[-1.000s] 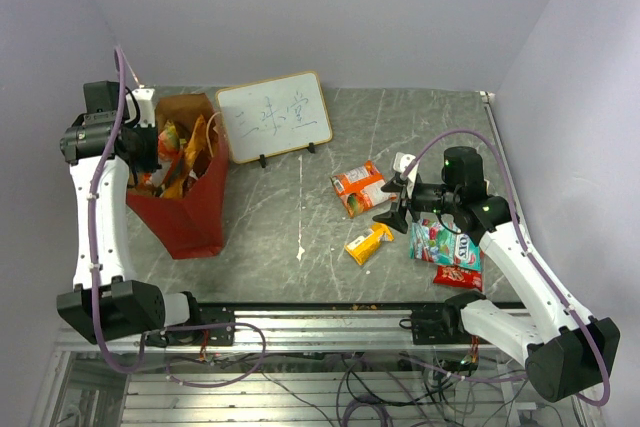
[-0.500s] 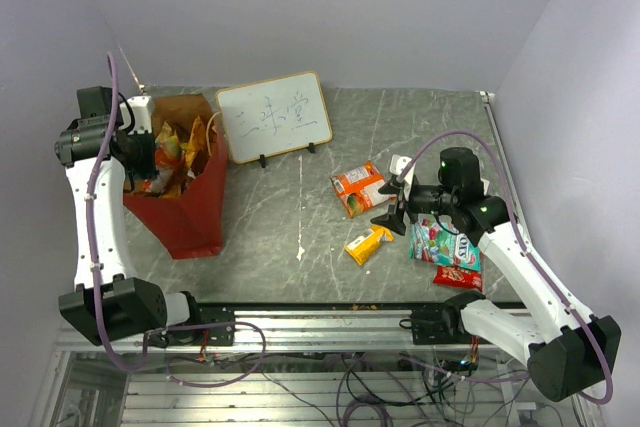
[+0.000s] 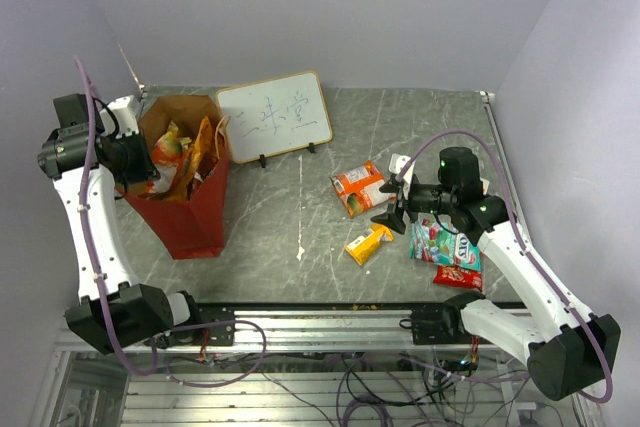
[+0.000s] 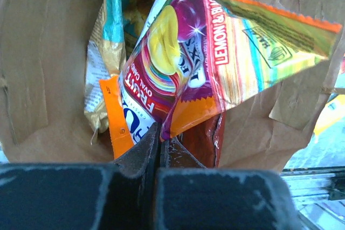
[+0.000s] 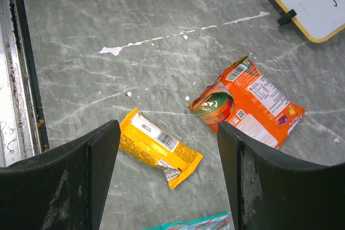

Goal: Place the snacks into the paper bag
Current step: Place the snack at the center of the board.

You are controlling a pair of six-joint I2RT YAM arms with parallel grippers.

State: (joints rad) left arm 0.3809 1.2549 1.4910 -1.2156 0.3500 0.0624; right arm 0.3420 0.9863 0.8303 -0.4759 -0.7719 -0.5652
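Paper bag (image 3: 195, 217) stands near the left edge of the table (image 3: 290, 192), snacks (image 4: 215, 52) crowding its mouth. Left gripper (image 4: 159, 143) sits there, jaws pressed together. Right gripper (image 5: 167, 130) hovers wide-jawed over the yellow packet (image 5: 161, 149); the orange packet lies beside it.

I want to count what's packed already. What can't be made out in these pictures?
- Bottom of the paper bag: top view, hidden by the packets piled inside.
- Whether the left gripper, shut at a fruit packet, pinches it: left wrist view, fingers cover the contact.
- The teal packet: right wrist view, cut off by the bottom edge.
- Print on the small red packet: top view, too small.
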